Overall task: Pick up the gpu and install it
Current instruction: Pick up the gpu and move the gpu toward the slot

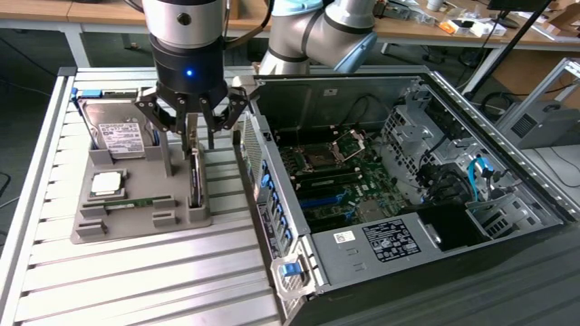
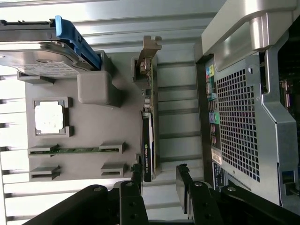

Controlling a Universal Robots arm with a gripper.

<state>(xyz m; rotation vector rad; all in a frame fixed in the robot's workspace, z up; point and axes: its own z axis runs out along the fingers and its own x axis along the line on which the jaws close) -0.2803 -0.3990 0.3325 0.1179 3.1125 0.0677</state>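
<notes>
gpu [image 1: 195, 180], a thin dark circuit card with a silver metal bracket, stands on edge in a slot along the side of the grey moulded holder [image 1: 136, 227] nearest the open metal computer case [image 1: 363, 102], in the exterior view. The black pincer [image 1: 197, 142] hangs directly over the card's far end, jaws partly open and holding nothing, beside the silver hard drive with a white label [image 1: 118, 132].

From the wrist view, the gpu [image 2: 149, 136] runs edge-on along the holder [image 2: 93, 122], bracket at the far end. The pincer [image 2: 159, 180] straddles its near end, one finger [image 2: 137, 172] just beside the card, the other [image 2: 183, 180] apart. Whether the nearer finger touches cannot be told.
</notes>
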